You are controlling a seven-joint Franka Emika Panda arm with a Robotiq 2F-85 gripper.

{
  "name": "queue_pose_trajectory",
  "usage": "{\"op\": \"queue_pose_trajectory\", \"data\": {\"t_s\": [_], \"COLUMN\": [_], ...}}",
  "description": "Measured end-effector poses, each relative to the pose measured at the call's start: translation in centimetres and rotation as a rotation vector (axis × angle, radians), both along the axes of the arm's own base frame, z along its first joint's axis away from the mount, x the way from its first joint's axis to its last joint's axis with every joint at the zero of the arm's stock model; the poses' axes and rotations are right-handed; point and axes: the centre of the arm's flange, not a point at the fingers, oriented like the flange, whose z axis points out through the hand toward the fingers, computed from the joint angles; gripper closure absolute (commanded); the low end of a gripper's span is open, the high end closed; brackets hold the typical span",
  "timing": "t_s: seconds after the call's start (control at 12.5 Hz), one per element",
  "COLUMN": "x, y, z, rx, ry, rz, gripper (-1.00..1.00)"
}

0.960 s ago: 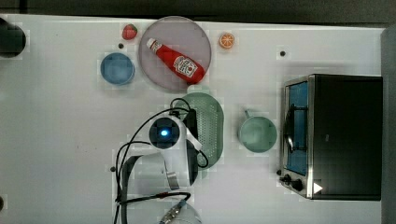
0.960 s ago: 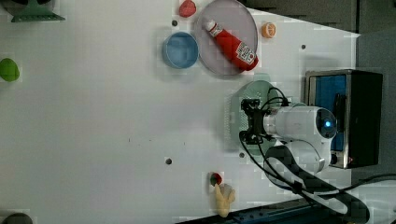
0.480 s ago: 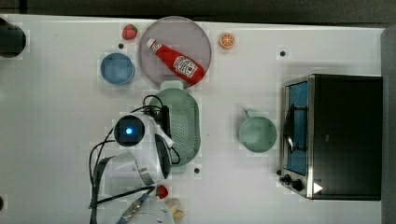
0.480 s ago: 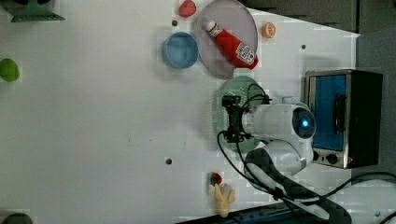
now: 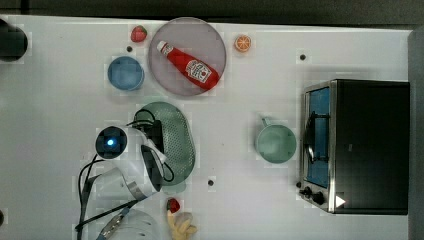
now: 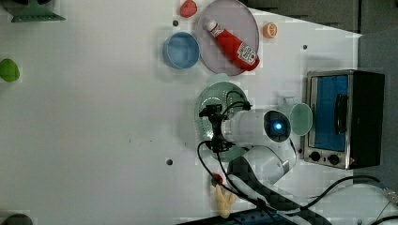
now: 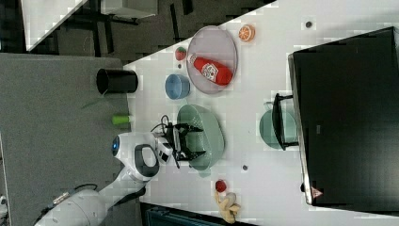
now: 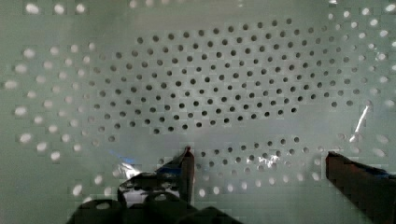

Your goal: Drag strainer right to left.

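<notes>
The strainer (image 5: 176,142) is lying on the white table (image 5: 60,115), below the grey plate (image 5: 172,77) that is carrying the ketchup bottle (image 5: 189,65) in the top view, and well apart from the green mug (image 5: 276,143), which is standing just beside the toaster oven (image 5: 367,145) toward the top view's right. A blue bowl (image 5: 125,73) is sitting near the strainer's upper end on the top view's left. In the right view, the strainer (image 7: 207,134) is lying between the blue bowl (image 7: 177,86) and a strawberry (image 7: 220,185) next to a banana (image 7: 228,205).

The gripper (image 7: 187,141) is reaching into the strainer from above, with its fingers spread apart and clamping nothing. In the wrist view, the strainer's holed floor (image 8: 224,88) is lying close under the camera, and the two dark fingertips (image 8: 187,163) are standing well apart over it. Whether they are touching the plastic cannot be told.

In the left view, the arm is covering much of the strainer (image 6: 213,101), with the gripper (image 6: 213,129) over its inside.
</notes>
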Motion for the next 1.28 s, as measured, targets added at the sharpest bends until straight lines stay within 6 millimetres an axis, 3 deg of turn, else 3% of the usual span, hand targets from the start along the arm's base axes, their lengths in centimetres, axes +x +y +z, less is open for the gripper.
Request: {"op": "queue_pose_trajectory", "data": {"t_s": [0.56,0.96,1.28], "x": [2.5,3.0,3.6], "y": [4.0,7.2,11.7], "z": [1.8,0.2,1.2], "rx": [0.047,0.053,0.104], "ry": [-0.023,0.000,-0.007], "rz": [-0.084,-0.073,-0.093], "gripper": [-1.00,-1.00,-1.00]}}
